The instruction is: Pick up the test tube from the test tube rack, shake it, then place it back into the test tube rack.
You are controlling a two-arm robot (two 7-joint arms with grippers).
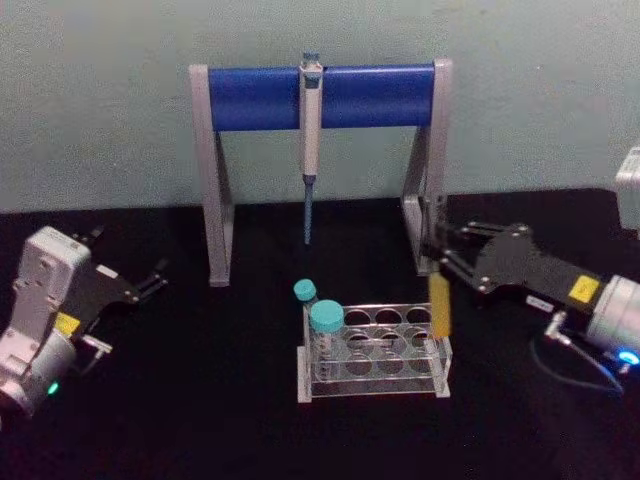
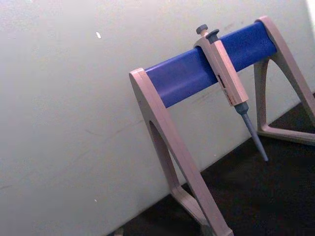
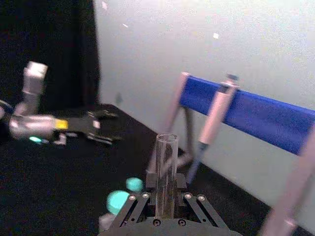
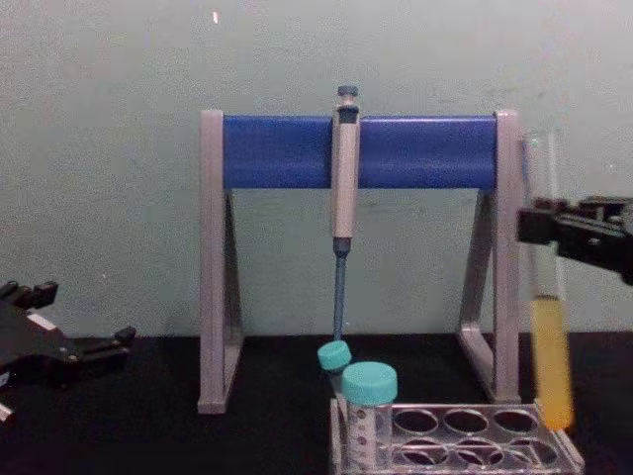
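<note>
Grasp is made: my right pincer (image 1: pixel 441 258) is clamped on the test tube (image 1: pixel 440 305), upright, tip at the right end of the test tube rack (image 1: pixel 375 385). Reseating, perhaps shaking, seems left. My left pincer (image 1: pixel 150 282) idles at far left, fingers apart.

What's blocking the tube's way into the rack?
Nothing visible. The right gripper holds the test tube upright over the test tube rack's open right-end holes; teal-capped vials stand at its left end. Left gripper is parked far left.

head: high, looking down | chest: low, side-on | wrists: facing wall (image 2: pixel 74 98) | all share pipette stand (image 1: pixel 260 97)
</note>
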